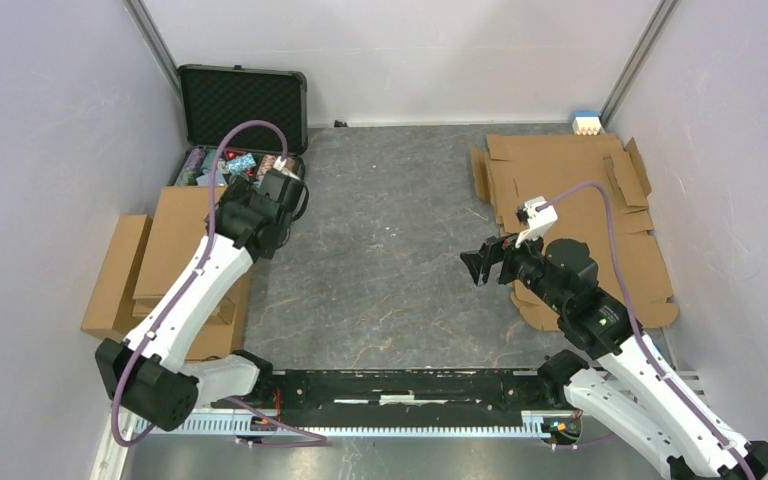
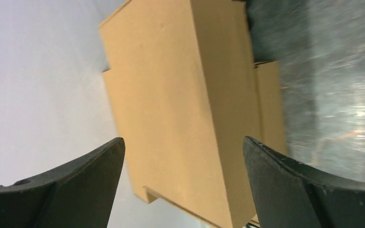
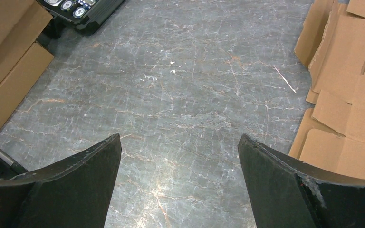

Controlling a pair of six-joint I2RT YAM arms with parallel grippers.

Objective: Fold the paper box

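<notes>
A closed, folded brown paper box (image 1: 182, 232) lies on top of other folded boxes at the table's left edge. It fills the left wrist view (image 2: 180, 85). My left gripper (image 1: 280, 195) hangs above the right back corner of that stack. It is open and empty (image 2: 183, 156), with the box below it. A stack of flat die-cut cardboard sheets (image 1: 572, 185) lies at the right, and its edge shows in the right wrist view (image 3: 351, 71). My right gripper (image 1: 482, 265) is open and empty (image 3: 179, 156) over bare table, left of the sheets.
An open black case (image 1: 245, 110) with colourful packed items stands at the back left, just behind the left gripper, and its corner shows in the right wrist view (image 3: 83, 9). More folded boxes (image 1: 118, 275) lie by the left wall. A small blue and white block (image 1: 586, 122) sits at the back right.
</notes>
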